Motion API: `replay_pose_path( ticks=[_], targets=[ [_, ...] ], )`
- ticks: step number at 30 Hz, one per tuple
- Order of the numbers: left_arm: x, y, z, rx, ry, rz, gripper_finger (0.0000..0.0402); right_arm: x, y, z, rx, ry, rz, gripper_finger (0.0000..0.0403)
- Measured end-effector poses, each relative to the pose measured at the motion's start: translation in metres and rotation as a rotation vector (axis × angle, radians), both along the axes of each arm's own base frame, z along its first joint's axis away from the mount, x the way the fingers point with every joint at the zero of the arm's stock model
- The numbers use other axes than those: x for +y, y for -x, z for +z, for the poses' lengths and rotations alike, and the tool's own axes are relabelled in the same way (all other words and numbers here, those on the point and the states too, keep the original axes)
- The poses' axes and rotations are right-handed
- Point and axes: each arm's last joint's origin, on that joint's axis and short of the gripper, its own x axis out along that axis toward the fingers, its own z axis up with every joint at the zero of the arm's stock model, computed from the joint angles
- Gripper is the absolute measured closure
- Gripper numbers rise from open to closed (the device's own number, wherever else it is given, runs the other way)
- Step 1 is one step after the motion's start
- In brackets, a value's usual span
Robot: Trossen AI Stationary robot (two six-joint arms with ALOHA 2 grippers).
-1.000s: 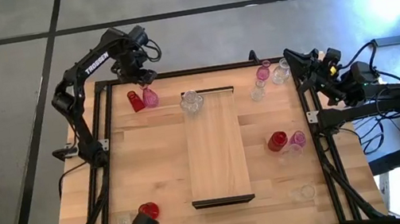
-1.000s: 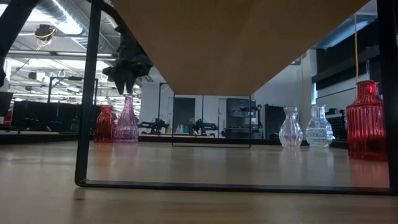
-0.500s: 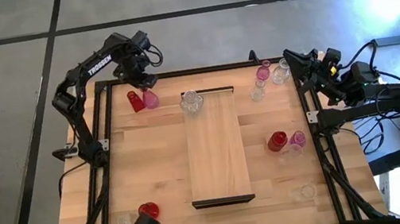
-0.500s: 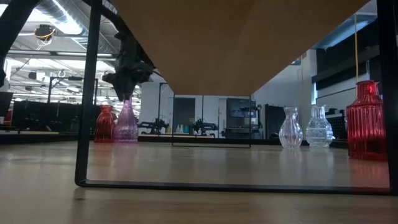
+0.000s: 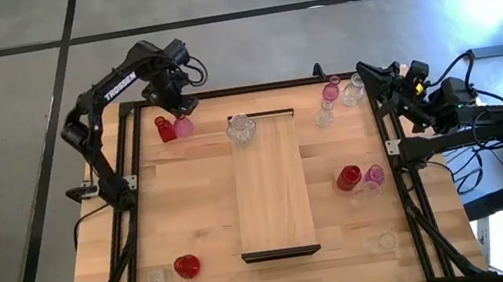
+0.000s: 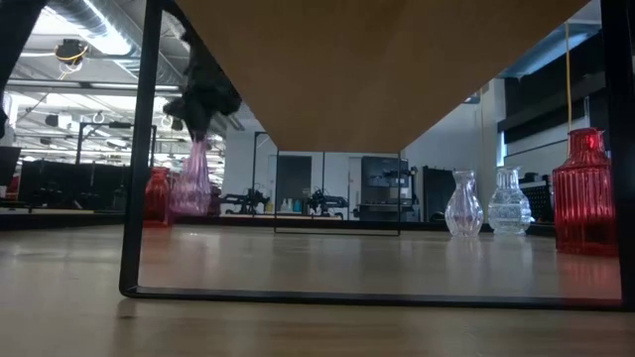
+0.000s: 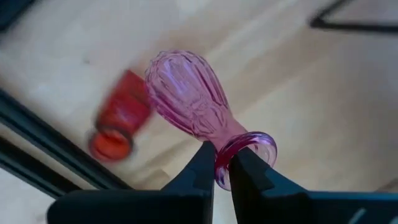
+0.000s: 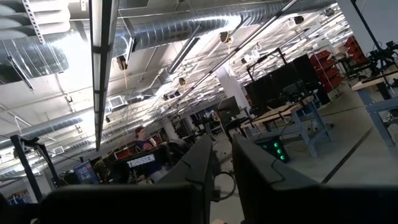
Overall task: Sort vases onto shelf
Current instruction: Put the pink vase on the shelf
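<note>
At the far-left corner of the light-wood slatted tabletop (image 5: pixel 180 203), left gripper (image 5: pixel 176 109) clenched on the rim of a pink, narrow-necked ribbed glass vase (image 5: pixel 183 125), seen from the left wrist with both dark fingers (image 7: pixel 202 165) pinching the flared lip. Vase lifted clear of the wood and tilted in the low view (image 6: pixel 191 181), long axis leaning, neck up toward the gripper (image 6: pixel 203 99) and bulbous base hanging down and away. Just beside it, a deep red ribbed glass vase (image 5: pixel 164 129) upright on the tabletop. Nearer the front-left corner, a small clear squat glass vase (image 5: pixel 156 277) and a rounded red glass vase (image 5: pixel 186 266), close together. In the middle, the long rectangular light-wood shelf board with dark end edges (image 5: pixel 270 183), long axis running from front to back, a clear glass vase (image 5: pixel 241 128) at its far-left corner. Further right, a far cluster of pink and clear vases (image 5: pixel 338 97), then a red vase and a pink one side by side (image 5: pixel 357 179), and a clear squat vase (image 5: pixel 385 240) toward the front. Right gripper (image 5: pixel 366 75) parked at the far-right edge of the table, fingers (image 8: pixel 199 162) nearly together and holding nothing, aimed out at the room.
</note>
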Motion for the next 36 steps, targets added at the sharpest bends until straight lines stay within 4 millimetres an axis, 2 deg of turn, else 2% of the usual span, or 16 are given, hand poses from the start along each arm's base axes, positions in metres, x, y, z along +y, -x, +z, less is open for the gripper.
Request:
replay_pose_path(
  ticks=[4, 10, 17, 20, 23, 29, 32, 36],
  targets=[
    [-0.026, -0.003, 0.024, -0.074, 0.034, -0.036, 0.0383, 0.0, 0.0, 0.0, 0.002, 0.0, -0.001, 0.0349],
    [-0.079, -0.004, 0.062, -0.334, 0.168, -0.064, 0.0383, 0.0, -0.001, -0.001, 0.011, -0.004, -0.008, 0.0349],
    [-0.149, -0.006, 0.089, -0.347, 0.235, -0.053, 0.0383, 0.0, -0.006, -0.003, 0.035, -0.005, -0.008, 0.0349],
    [-0.176, -0.014, 0.098, -0.334, 0.254, -0.074, 0.0383, -0.001, -0.011, -0.005, 0.054, -0.005, -0.008, 0.0349],
    [-0.195, -0.027, 0.111, -0.373, 0.255, -0.093, 0.0383, -0.001, -0.015, -0.007, 0.066, -0.014, -0.004, 0.0349],
    [-0.206, -0.066, 0.13, -0.426, 0.164, -0.125, 0.0383, 0.0, -0.023, -0.01, 0.081, -0.019, 0.03, 0.0349],
    [-0.203, -0.084, 0.127, -0.395, 0.136, -0.151, 0.0383, 0.0, -0.025, -0.01, 0.075, -0.027, 0.051, 0.0349],
    [-0.196, -0.109, 0.114, -0.363, 0.132, -0.188, 0.0383, 0.0, -0.025, -0.01, 0.074, -0.024, 0.058, 0.0349]
  ],
)
